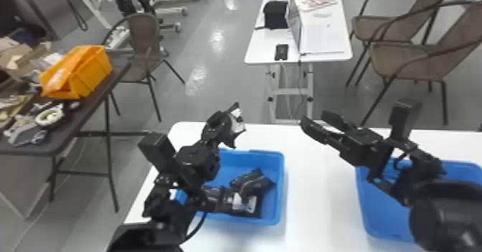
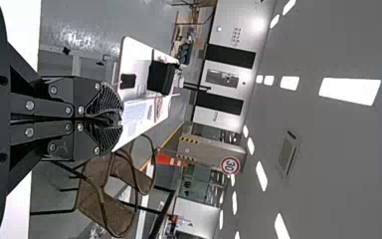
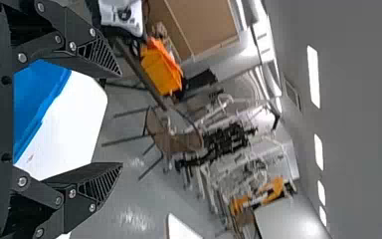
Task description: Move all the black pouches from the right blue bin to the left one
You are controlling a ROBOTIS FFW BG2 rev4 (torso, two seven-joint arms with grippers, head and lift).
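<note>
In the head view, two smooth blue plastic bins stand on a white counter (image 1: 319, 204). The left bin (image 1: 281, 183) holds crumpled, glossy black pouches (image 1: 253, 181), at least two; they overlap too much for a full count. The right bin (image 1: 365, 201) lies to its right, partly behind the right arm. The left claw (image 1: 233, 125) is above the left bin's far edge, the right claw (image 1: 315, 120) beyond it to the right. Left of that bin, an orange plastic box (image 1: 89, 71) sits on a dark table (image 1: 82, 120); beyond the bin are three brown chairs (image 1: 143, 28) and a paper-strewn white table (image 1: 254, 54) on a shiny grey floor (image 1: 204, 36).

In the left wrist view, the left claw (image 2: 122, 119) is closed, its ribbed fingers together; I can't tell whether anything is pinched between.

In the right wrist view, the right claw (image 3: 121, 119) is wide open, ribbed fingers well apart.
</note>
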